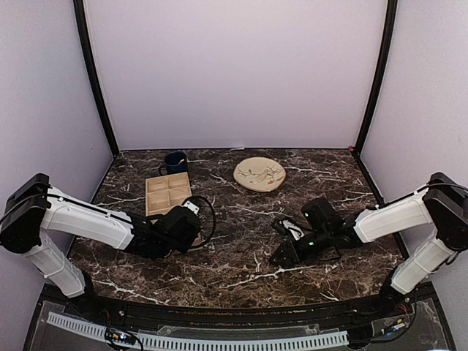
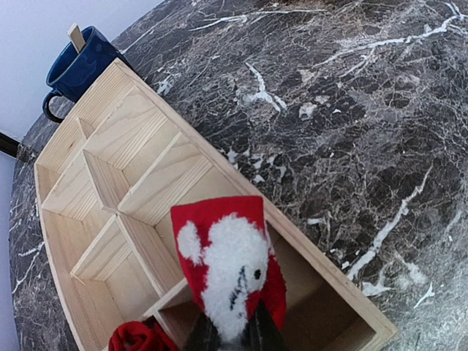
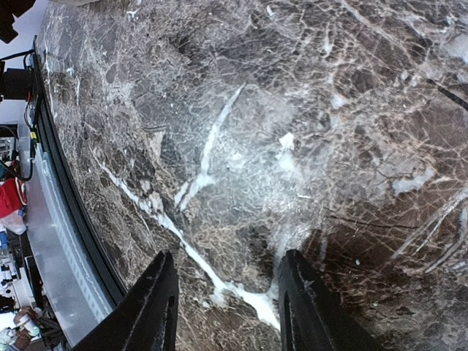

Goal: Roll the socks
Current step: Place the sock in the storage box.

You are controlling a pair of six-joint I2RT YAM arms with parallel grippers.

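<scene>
At 6 o'clock in left wrist view: left gripper (image 2: 232, 338) clenched on red sock (image 2: 223, 256), fuzzy white patch facing camera, fabric standing up from the pinch. At 7 o'clock, red bunched cloth (image 2: 135, 338) in a near compartment, probably the second sock, mostly cropped. Beneath both, wooden divided tray (image 2: 135, 131). Beyond at 11 o'clock, blue mug (image 2: 77, 69). Low over marble table (image 3: 329, 110), right gripper (image 3: 228, 263) released, holding nothing. Farthest, 12 o'clock in top view, beige plate (image 1: 259, 174).
</scene>
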